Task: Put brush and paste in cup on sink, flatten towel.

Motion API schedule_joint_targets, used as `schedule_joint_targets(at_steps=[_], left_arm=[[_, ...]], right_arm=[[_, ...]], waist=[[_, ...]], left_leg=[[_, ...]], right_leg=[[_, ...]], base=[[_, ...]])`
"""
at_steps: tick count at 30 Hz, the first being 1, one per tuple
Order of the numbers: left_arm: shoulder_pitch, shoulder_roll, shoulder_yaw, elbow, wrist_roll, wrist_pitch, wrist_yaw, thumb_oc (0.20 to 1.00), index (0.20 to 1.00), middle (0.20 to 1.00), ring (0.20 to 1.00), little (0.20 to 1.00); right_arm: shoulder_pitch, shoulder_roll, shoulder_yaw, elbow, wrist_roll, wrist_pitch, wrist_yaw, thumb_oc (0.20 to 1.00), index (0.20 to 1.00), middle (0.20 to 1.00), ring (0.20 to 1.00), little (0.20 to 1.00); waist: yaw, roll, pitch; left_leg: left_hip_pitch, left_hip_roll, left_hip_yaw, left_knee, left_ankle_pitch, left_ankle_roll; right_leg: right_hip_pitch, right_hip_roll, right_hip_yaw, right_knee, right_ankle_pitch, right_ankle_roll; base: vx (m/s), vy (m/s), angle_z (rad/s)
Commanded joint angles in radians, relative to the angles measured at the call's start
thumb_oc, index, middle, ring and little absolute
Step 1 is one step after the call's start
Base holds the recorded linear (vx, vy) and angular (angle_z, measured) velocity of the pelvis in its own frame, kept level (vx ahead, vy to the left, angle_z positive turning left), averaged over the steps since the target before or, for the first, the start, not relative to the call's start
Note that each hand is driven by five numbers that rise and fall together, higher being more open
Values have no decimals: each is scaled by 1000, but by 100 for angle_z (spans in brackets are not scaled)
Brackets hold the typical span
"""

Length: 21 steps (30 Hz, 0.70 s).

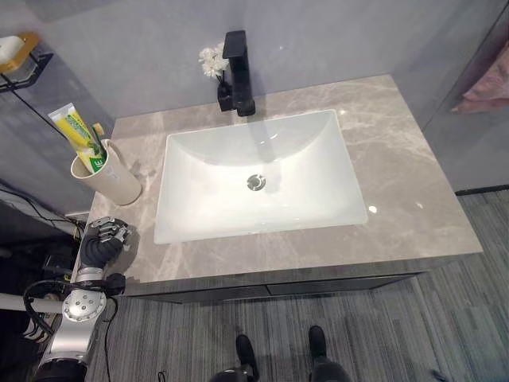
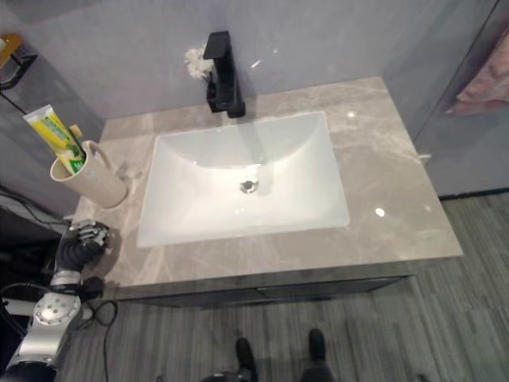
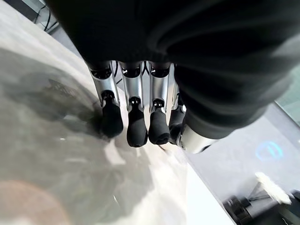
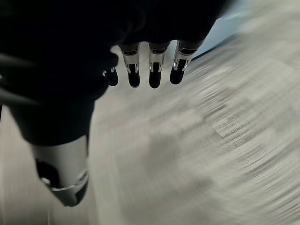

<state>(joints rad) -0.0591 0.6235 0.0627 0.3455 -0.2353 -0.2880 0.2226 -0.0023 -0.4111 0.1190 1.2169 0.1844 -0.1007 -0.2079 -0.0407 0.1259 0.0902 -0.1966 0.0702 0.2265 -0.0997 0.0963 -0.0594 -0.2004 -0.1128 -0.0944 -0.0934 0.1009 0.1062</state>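
Note:
A beige cup (image 1: 111,179) stands on the grey marble counter (image 1: 398,183) left of the basin. A yellow-green toothpaste tube (image 1: 78,135) sticks up out of it, with the tan tip of a brush (image 1: 97,128) beside it. My left hand (image 1: 103,241) rests on the counter's front left corner, below the cup and apart from it. Its fingers (image 3: 136,126) are curled shut, dark tips on the marble, holding nothing. A pink towel (image 1: 487,86) hangs bunched at the far right, off the counter. My right hand (image 4: 154,70) hangs open over the floor, holding nothing.
The white basin (image 1: 207,191) fills the counter's middle, with a black faucet (image 1: 238,72) and a small white flower (image 1: 212,60) behind it. A wall shelf with a soap dish (image 1: 20,52) sits at the upper left. Grey striped flooring (image 1: 358,334) lies in front of the cabinet.

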Motion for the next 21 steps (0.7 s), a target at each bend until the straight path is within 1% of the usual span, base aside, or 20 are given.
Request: schedule_joint_targets(at_steps=[1, 5, 7, 9, 10, 11, 12, 13, 15, 16, 17, 18, 20, 21], left_arm=[[-98, 56, 41, 70, -11, -28, 58, 200, 200, 200, 200, 200], [-183, 103, 39, 98, 17, -28, 123, 200, 200, 200, 200, 200], [-209, 119, 37, 97, 16, -32, 139, 200, 200, 200, 200, 200], [-246, 150, 35, 111, 20, -30, 156, 200, 200, 200, 200, 200], [-250, 151, 33, 114, 19, -31, 156, 200, 200, 200, 200, 200], [-275, 173, 25, 144, 16, -31, 162, 200, 200, 200, 200, 200], [-277, 174, 24, 145, 16, -32, 162, 200, 200, 200, 200, 200], [-314, 191, 10, 165, 5, -31, 165, 200, 200, 200, 200, 200], [-349, 215, -6, 182, 10, -31, 167, 200, 200, 200, 200, 200], [-373, 235, -17, 194, 12, -34, 168, 200, 200, 200, 200, 200], [-374, 235, -17, 195, 11, -35, 168, 200, 200, 200, 200, 200], [-417, 265, -37, 228, 5, -33, 164, 200, 200, 200, 200, 200], [-444, 280, -54, 251, 4, -31, 163, 200, 200, 200, 200, 200], [-480, 303, -76, 283, 12, -25, 164, 200, 200, 200, 200, 200]], right_arm=[[-18, -7, 25, -95, -162, -2, 32, 1000, 1000, 1000, 1000, 1000], [-28, 12, 68, -176, -162, -2, 43, 1000, 1000, 1000, 1000, 1000], [-36, 11, 62, -171, -150, -2, 32, 1000, 1000, 1000, 1000, 1000], [-43, 10, 51, -144, -132, 0, 23, 1000, 1000, 1000, 1000, 1000], [-44, 11, 50, -143, -131, 0, 23, 1000, 1000, 1000, 1000, 1000], [-47, 11, 39, -107, -120, 1, 17, 1000, 1000, 1000, 1000, 1000], [-48, 12, 39, -106, -120, 1, 17, 1000, 1000, 1000, 1000, 1000], [-53, 8, 23, -59, -107, 6, 9, 1000, 1000, 1000, 1000, 1000], [-56, 6, 12, -24, -93, 9, 5, 1000, 1000, 1000, 1000, 1000], [-58, 5, 6, -13, -87, 8, 7, 1000, 1000, 1000, 1000, 1000], [-58, 5, 5, -13, -87, 8, 7, 1000, 1000, 1000, 1000, 1000], [-52, 5, -8, -2, -65, 6, 12, 1000, 1000, 1000, 1000, 1000], [-51, 7, -11, 17, -56, 7, 15, 1000, 1000, 1000, 1000, 1000], [-50, 8, -8, 32, -53, 8, 15, 1000, 1000, 1000, 1000, 1000]], waist=[[-11, -45, 46], [-17, -53, 67], [-20, -55, 73], [-24, -59, 73], [-23, -60, 74], [-27, -63, 75], [-26, -64, 75], [-31, -67, 78], [-37, -67, 81], [-37, -69, 82], [-37, -69, 82], [-46, -72, 86], [-49, -73, 89], [-57, -74, 94]], left_leg=[[16, 20, -2, 12, 4, -74], [-2, 22, 3, 12, 6, -78], [-10, 22, 4, 12, 7, -79], [-18, 23, 6, 12, 6, -80], [-19, 23, 6, 12, 6, -79], [-21, 23, 7, 12, 4, -78], [-21, 23, 7, 12, 4, -78], [-25, 23, 11, 12, 3, -78], [-27, 23, 14, 12, 2, -78], [-30, 22, 16, 12, 1, -78], [-30, 22, 16, 12, 1, -78], [-36, 23, 21, 12, 1, -78], [-38, 24, 23, 12, 1, -78], [-41, 25, 26, 12, 1, -78]], right_leg=[[0, -62, -20, 6, 26, 56], [-22, -62, -16, 6, 28, 56], [-32, -62, -12, 6, 30, 57], [-41, -63, -11, 6, 32, 59], [-41, -63, -11, 6, 32, 59], [-45, -64, -8, 6, 34, 60], [-46, -64, -8, 6, 34, 60], [-52, -65, -6, 6, 36, 62], [-58, -65, -4, 6, 38, 63], [-63, -66, -2, 6, 40, 64], [-63, -66, -2, 6, 40, 64], [-74, -65, 2, 6, 46, 66], [-79, -64, 5, 6, 48, 67], [-87, -63, 11, 6, 51, 69]], base=[[7, -14, 11], [9, -7, 0], [31, -13, -5], [14, -2, -3], [0, 0, 0], [0, 0, 0], [37, 6, 2], [0, 0, 0], [0, 0, 0], [0, 0, 0], [0, 0, 0], [-2, 14, -7], [1, 17, -18], [1, 13, -15]])
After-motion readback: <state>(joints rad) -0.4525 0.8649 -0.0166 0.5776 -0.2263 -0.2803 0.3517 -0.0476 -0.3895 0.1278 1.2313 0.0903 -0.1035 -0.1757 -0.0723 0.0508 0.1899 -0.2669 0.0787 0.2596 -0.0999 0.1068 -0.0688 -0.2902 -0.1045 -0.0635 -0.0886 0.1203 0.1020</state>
